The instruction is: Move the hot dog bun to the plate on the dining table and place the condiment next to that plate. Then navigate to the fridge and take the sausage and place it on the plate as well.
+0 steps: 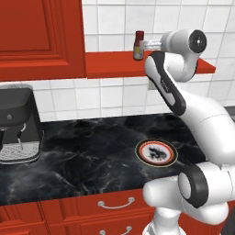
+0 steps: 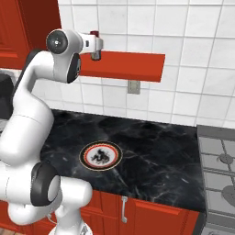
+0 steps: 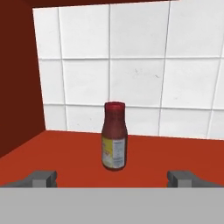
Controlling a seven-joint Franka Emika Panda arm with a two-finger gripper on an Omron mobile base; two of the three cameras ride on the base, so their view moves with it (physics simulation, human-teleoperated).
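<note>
The claw is raised level with the red wall shelf, its jaws spread as wide as they go and holding nothing; the two dark fingertips stand well apart on either side of the bottle. The condiment stands upright on that shelf just beyond the fingertips, between them but not touched, with white wall tiles behind it and a red cupboard side to its left. Below the shelf lies the black marble counter, carrying a small white plate with a dark and orange rim. A coffee machine sits at the counter's left end, and a stove at its right.
</note>
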